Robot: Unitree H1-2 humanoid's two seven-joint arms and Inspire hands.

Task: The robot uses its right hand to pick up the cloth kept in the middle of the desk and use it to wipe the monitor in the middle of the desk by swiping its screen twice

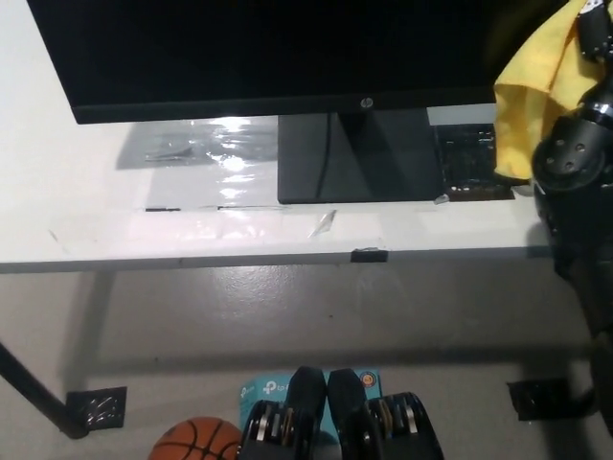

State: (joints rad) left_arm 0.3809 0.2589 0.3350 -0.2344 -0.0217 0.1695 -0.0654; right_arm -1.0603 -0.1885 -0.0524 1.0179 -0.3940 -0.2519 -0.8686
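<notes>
Grey floor [287, 307] with basketball [196, 440] below white desk [115, 225].

One monitor [268, 53] on one stand [359, 158]. One yellow cloth [532, 105], upper right. One white tabletop [86, 206]. One black robot hand [596, 38], partly cut off. On the floor: one basketball [196, 441], one blue box [273, 391].

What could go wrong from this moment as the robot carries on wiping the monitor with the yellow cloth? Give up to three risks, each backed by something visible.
1. The yellow cloth hangs loosely beside the right arm, in front of the monitor's right part, so a swipe might meet the screen with only a loose fold.
2. The monitor stands on one stand, so a hard push could tip it.
3. The right hand is mostly out of frame, so its hold cannot be checked.
</notes>
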